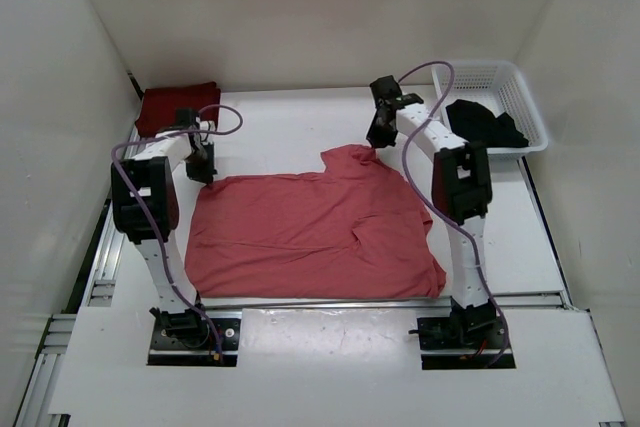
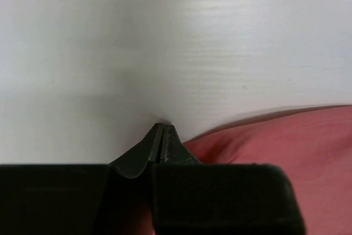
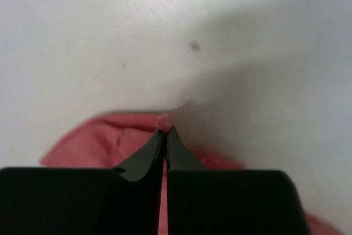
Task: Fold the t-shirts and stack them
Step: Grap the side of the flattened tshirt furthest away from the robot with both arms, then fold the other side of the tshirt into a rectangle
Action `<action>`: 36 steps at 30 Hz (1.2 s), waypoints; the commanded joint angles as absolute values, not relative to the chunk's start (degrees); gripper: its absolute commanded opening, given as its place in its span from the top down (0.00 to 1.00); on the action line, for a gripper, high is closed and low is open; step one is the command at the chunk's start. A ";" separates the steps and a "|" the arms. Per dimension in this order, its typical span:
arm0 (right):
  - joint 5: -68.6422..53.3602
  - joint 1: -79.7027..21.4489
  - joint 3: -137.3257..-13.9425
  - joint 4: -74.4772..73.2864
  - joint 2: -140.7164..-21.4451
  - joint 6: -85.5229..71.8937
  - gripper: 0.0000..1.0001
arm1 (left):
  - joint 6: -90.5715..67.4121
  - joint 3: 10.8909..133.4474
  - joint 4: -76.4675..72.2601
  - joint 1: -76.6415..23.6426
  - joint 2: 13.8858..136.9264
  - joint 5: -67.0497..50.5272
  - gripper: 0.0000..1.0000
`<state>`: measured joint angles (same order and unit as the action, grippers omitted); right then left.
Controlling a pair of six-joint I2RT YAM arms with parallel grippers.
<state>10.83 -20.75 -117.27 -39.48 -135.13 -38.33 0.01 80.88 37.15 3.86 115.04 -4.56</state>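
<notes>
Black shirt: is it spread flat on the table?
No, the black shirt lies bunched in the white basket at the far right.

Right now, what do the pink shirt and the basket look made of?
Pink shirt: soft matte cloth, probably a cotton-type knit; it lies limp on the table with wrinkles and a folded-over edge. Basket: white, rigid, most likely moulded plastic; its walls are an even open mesh grid.

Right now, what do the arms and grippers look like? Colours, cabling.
Left arm and right arm: white links, black joint housings, black base plates. A purple cable loops along each. Left gripper and right gripper: black, with tapered fingers.
</notes>
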 commanded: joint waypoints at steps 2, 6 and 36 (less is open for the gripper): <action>14.58 -22.49 -105.76 -40.43 -116.49 -33.50 1.00 | 0.00 79.63 38.41 2.90 107.32 2.45 0.90; 18.54 -24.43 -89.33 -39.90 -97.88 -32.34 1.00 | 0.00 76.56 38.41 1.67 102.32 7.55 0.90; 27.34 -48.69 -47.56 -53.61 -60.56 -59.06 1.00 | 0.00 53.53 38.41 -1.85 84.63 17.94 0.90</action>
<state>26.41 -48.25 -49.54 -52.47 -60.64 -53.87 0.03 53.71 38.81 -1.83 85.56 17.96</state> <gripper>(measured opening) 0.008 0.111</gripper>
